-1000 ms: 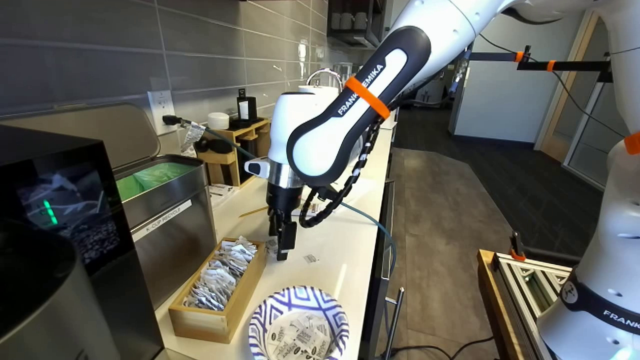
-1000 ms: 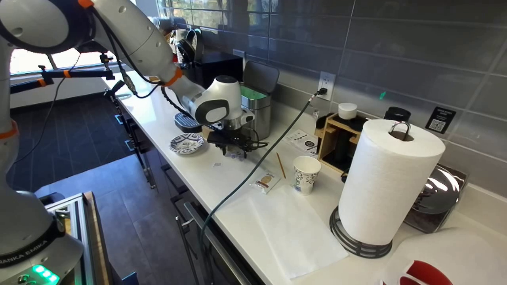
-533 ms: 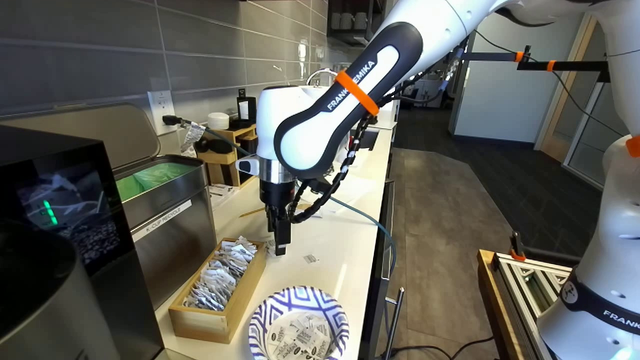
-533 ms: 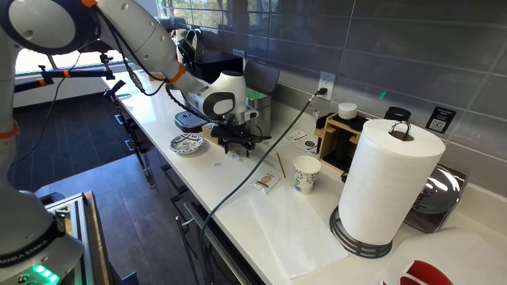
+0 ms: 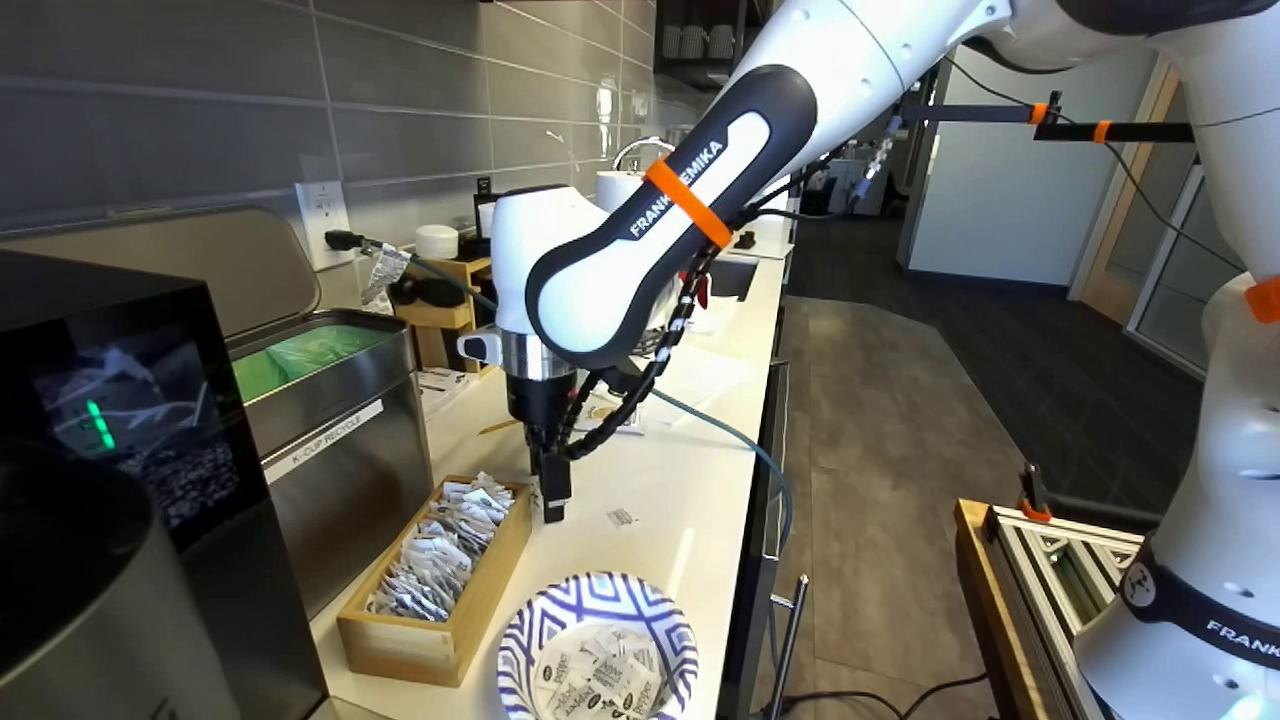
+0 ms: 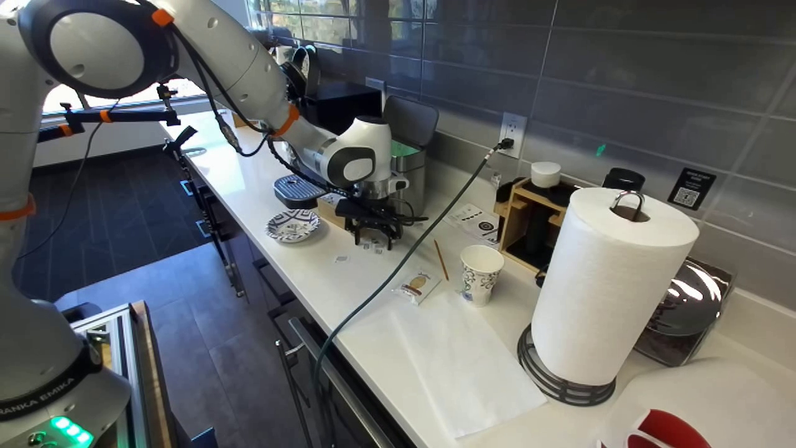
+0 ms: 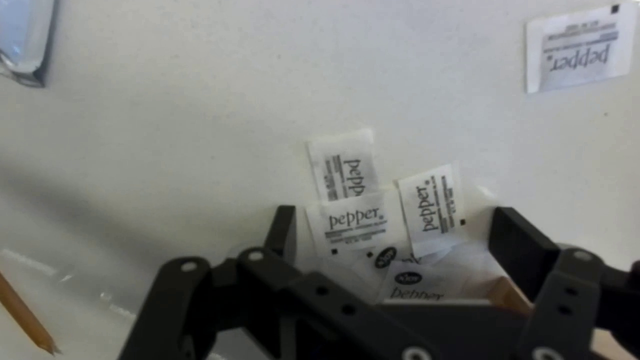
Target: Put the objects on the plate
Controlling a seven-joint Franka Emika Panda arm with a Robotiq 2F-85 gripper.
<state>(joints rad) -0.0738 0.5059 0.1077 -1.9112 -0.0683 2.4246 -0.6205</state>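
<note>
Counter edge (image 6: 373, 373) near plate (image 5: 600, 593), gripper (image 7: 394, 215) seemingly farther

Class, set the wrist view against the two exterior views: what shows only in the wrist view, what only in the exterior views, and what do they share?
Only the wrist view: readable "pepper" print on the clustered loose packets framed by the open end effector, and on the lone packet apart from them.
Only the exterior views: the blue-and-white plate, the recycle bin, the paper towel roll and, in an exterior view, the paper cup.
Shared: the end effector, lone packet, pencil and counter.
</note>
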